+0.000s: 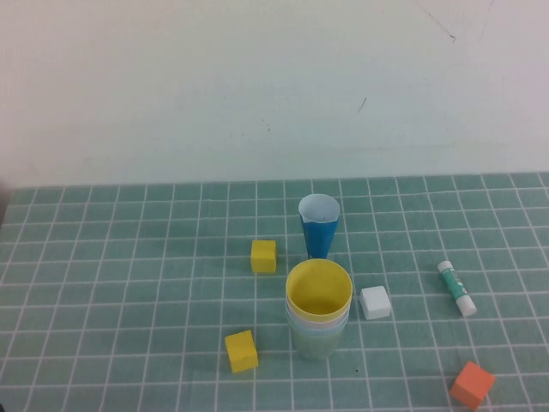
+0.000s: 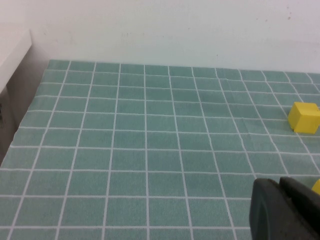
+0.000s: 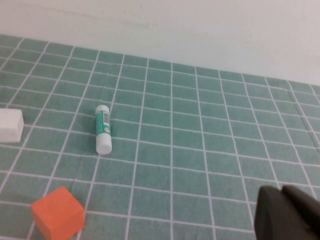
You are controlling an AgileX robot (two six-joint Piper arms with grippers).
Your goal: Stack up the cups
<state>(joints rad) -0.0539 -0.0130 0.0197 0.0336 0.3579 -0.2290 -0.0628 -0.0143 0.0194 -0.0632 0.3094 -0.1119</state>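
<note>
The cups [image 1: 318,313] except the blue one are seen nested in one stack, yellow on top. The left gripper [image 2: 280,187] and right gripper [image 3: 283,192] are closed, nothing held, above the table.

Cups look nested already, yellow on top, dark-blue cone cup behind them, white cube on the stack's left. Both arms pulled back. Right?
Almost. The white cube sits right of the cup stack, per the high view; the rest holds. Left gripper and right gripper hang shut, off the stack.

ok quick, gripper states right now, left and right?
Left gripper: jaws closed, holding nothing, parked over bare mat away from the cups.
Right gripper: jaws closed, holding nothing, parked well back from the glue stick.
</note>
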